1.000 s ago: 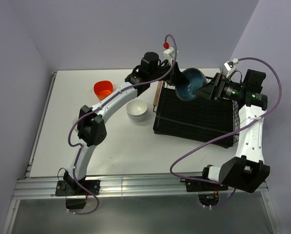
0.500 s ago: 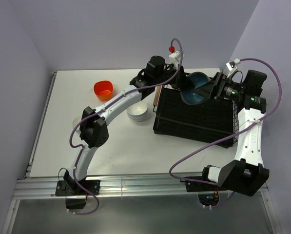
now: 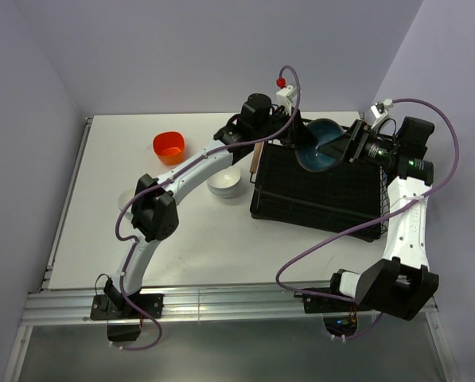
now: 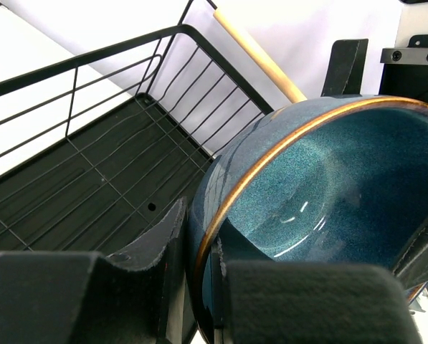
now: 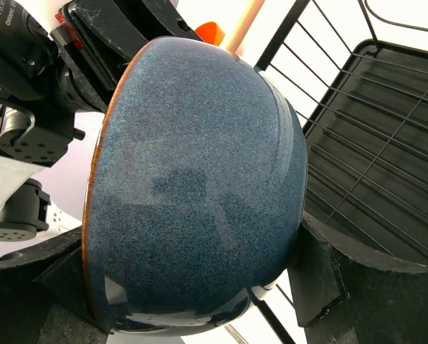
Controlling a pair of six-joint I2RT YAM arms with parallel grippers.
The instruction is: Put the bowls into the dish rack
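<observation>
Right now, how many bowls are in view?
4: an orange bowl at the back left, a white bowl beside the rack, another white one partly behind the left arm, a blue bowl held over the rack. Others may be hidden.

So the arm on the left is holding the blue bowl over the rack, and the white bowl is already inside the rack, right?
Not quite: the white bowl sits on the table beside the dish rack, not inside it, as the top external view shows. The rest is right.
</observation>
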